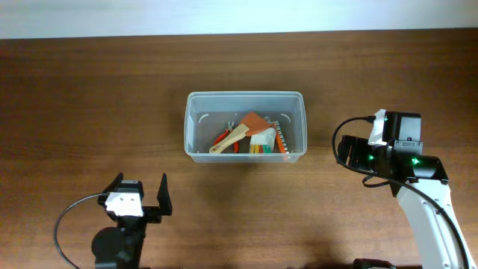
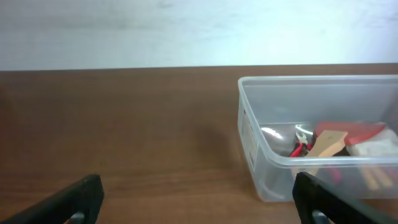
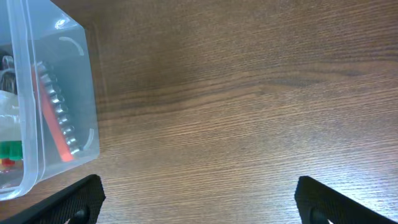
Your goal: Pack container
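The clear plastic container (image 1: 245, 95) stands mid-table and holds several small tools: a wooden spatula (image 1: 233, 137) with a brown-orange head, red-handled pliers (image 1: 222, 139), a white piece (image 1: 262, 137) and a serrated tool (image 1: 280, 138). My left gripper (image 1: 140, 191) is at the near left, open and empty, well short of the tub. In the left wrist view its gripper (image 2: 199, 202) faces bare table, with the container (image 2: 252, 134) to the right. My right gripper (image 1: 349, 149) is to the right of the tub, open and empty. In the right wrist view the gripper (image 3: 199, 199) is over bare wood beside the container (image 3: 68, 93).
The wooden table (image 1: 89, 112) runs back to a white wall (image 1: 239, 15). A black cable (image 1: 71, 217) loops beside the left arm. The right arm's white link (image 1: 429, 217) reaches in from the near right corner.
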Available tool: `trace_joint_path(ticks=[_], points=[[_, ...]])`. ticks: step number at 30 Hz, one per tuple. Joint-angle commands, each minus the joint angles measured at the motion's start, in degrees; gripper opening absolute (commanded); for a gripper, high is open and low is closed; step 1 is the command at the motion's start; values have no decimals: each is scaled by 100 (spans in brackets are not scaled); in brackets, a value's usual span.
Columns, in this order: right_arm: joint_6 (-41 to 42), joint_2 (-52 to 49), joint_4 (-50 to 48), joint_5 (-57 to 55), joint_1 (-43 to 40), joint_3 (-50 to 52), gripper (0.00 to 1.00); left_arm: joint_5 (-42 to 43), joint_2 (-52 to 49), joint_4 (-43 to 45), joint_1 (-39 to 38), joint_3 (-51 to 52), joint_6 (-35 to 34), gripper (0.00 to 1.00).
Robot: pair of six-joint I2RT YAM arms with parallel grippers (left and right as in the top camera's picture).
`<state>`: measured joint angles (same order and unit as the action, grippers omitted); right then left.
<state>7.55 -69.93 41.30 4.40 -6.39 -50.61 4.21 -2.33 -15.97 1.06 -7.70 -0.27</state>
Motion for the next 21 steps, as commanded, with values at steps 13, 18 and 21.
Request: trace_joint_path(ticks=[13, 18, 21], points=[[44, 17, -22, -55, 11, -72, 99, -247, 186, 398, -28, 398, 177, 99], [44, 17, -20, -55, 11, -72, 98, -249, 173, 393, -26, 398, 179, 99], [44, 17, -20, -55, 11, -72, 99, -249, 170, 393, -26, 398, 179, 99]])
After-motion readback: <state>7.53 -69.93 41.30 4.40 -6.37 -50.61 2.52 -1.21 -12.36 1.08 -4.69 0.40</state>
